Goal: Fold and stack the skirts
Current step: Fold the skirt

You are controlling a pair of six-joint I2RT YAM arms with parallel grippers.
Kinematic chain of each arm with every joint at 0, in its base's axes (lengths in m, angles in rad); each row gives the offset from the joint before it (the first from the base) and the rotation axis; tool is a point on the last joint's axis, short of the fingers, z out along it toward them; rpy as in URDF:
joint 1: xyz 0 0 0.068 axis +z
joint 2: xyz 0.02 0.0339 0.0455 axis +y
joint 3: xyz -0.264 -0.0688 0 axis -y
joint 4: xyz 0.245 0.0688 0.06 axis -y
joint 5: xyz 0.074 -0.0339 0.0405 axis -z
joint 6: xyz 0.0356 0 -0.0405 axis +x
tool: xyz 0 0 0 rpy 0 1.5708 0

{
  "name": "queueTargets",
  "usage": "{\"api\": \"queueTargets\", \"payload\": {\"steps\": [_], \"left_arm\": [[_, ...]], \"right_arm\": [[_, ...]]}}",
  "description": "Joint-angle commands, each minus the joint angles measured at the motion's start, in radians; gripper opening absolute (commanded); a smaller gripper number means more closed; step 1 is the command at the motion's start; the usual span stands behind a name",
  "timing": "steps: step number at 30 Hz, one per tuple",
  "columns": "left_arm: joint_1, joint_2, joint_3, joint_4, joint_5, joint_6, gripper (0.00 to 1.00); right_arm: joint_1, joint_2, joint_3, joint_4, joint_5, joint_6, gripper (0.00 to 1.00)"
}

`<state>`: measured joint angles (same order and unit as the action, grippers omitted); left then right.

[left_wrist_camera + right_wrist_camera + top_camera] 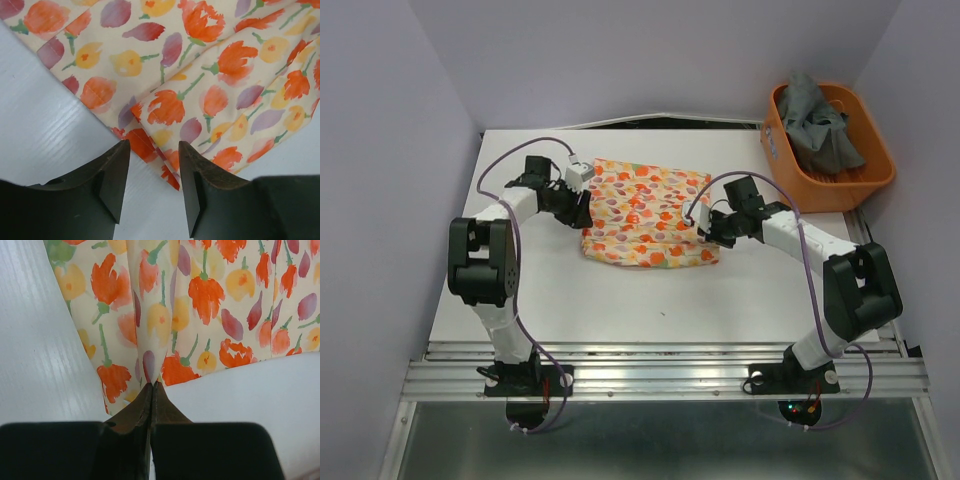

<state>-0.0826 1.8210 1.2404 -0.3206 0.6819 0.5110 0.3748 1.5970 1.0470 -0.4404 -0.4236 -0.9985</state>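
Lying folded mid-frame, the floral cream skirt (pixel 645 215) is pinched by the right gripper (pixel 152 386); the left gripper (pixel 153 146) gapes; white table (pixel 650 300), lilac walls (pixel 380 150).

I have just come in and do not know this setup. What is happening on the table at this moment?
Two robot arms are working on the printed skirt, which lies on the table with some layers doubled over. The right tool is shut on a pinch of cloth at the skirt's right edge. The left tool is open at the left edge, with a cloth corner between its fingers. The grey skirt lies crumpled in the orange basket, untouched.
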Motion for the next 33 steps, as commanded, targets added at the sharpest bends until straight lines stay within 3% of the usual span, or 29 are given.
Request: {"api": "queueTargets", "payload": {"steps": [1,10,13,14,17,18,27,33], "left_arm": [[0.012,0.033,0.033,0.038,0.025,-0.131,0.54],[0.012,0.073,0.048,0.023,0.067,-0.155,0.47],[0.014,0.061,0.05,0.026,0.083,-0.155,0.35],[0.015,0.055,0.05,0.023,0.097,-0.146,0.24],[0.023,-0.005,0.044,0.012,0.108,-0.131,0.1],[0.027,-0.026,0.041,0.008,0.119,-0.114,0.0],[0.037,-0.296,-0.024,-0.178,0.165,0.104,0.0],[0.037,-0.39,-0.15,-0.394,0.148,0.436,0.0]], "right_arm": [[0.006,-0.046,-0.005,0.017,-0.012,-0.012,0.01],[0.006,-0.043,-0.01,0.017,-0.012,-0.017,0.01],[0.006,-0.043,-0.007,0.017,-0.011,-0.015,0.01],[0.006,-0.045,-0.007,0.017,-0.01,-0.017,0.01],[0.006,-0.054,-0.01,0.014,-0.009,-0.017,0.01],[0.006,-0.061,-0.01,0.009,-0.009,-0.02,0.01],[0.006,-0.134,-0.027,-0.026,-0.003,-0.046,0.01],[0.006,-0.202,-0.038,-0.095,-0.052,-0.095,0.01]]}}
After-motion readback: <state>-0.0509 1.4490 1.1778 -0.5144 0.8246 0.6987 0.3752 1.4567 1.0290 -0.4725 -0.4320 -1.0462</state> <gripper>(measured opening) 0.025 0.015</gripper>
